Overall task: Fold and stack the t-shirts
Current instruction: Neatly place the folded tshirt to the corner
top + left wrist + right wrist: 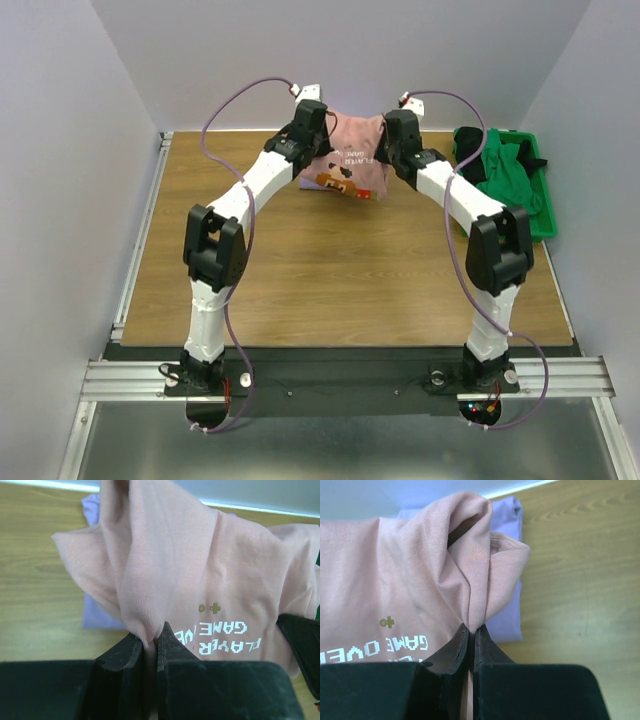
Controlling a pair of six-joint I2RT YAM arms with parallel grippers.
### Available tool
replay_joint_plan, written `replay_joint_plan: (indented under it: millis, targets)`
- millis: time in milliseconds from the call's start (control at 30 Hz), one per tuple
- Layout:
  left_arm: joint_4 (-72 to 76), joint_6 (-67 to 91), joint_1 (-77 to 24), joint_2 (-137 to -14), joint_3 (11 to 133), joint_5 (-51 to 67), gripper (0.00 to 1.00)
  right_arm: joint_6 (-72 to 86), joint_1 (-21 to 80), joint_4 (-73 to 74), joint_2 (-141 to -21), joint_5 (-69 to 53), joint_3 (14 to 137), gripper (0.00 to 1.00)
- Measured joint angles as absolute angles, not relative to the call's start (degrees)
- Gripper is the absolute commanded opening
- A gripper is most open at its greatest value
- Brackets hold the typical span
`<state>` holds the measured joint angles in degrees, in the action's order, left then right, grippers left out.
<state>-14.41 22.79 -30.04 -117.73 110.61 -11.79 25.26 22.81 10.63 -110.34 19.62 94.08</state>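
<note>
The dusty-pink t-shirt (355, 155) with an orange-brown print hangs between my two grippers at the far middle of the table. My left gripper (318, 140) is shut on its left edge; in the left wrist view (150, 639) pink cloth is pinched between the fingers. My right gripper (388, 140) is shut on its right edge, as the right wrist view (471, 630) shows. The lavender t-shirt (97, 615) lies folded on the table under the pink one; it also shows in the right wrist view (507, 615) and as a sliver in the top view (308, 182).
A green bin (540, 205) with green cloth (505, 165) draped in it stands at the far right of the wooden table (340, 280). Grey walls close in the back and both sides.
</note>
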Motion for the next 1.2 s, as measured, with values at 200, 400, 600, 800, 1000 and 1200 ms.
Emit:
replay_joint_plan:
  millis: [200,400,600,800,1000,1200]
  targets:
    - [-12.43,20.67,-26.55,-126.43,117.80,-8.14,0.00,22.24,20.27,10.70,-121.16,16.56,105.73,0.00]
    - [-10.57,19.81,-23.88,-133.38,123.52,-4.67,0.00,20.03,18.94,10.98,-129.43,13.34,113.99,0.00]
    - [-8.49,19.77,-22.74,-138.21,127.15,-2.31,0.00,18.72,18.70,11.09,-133.45,13.37,117.84,0.00]
    - [-6.57,20.49,-22.35,-140.66,127.52,-0.99,0.00,17.93,18.28,10.98,-137.93,13.76,122.21,0.00]
    - [-5.72,21.69,-21.37,-142.23,127.52,0.93,0.98,18.26,17.15,11.09,-140.14,14.37,122.78,0.44]
    - [-5.21,22.11,-19.94,-142.32,127.66,1.28,0.99,18.74,16.16,11.18,-140.40,15.42,124.18,1.00]
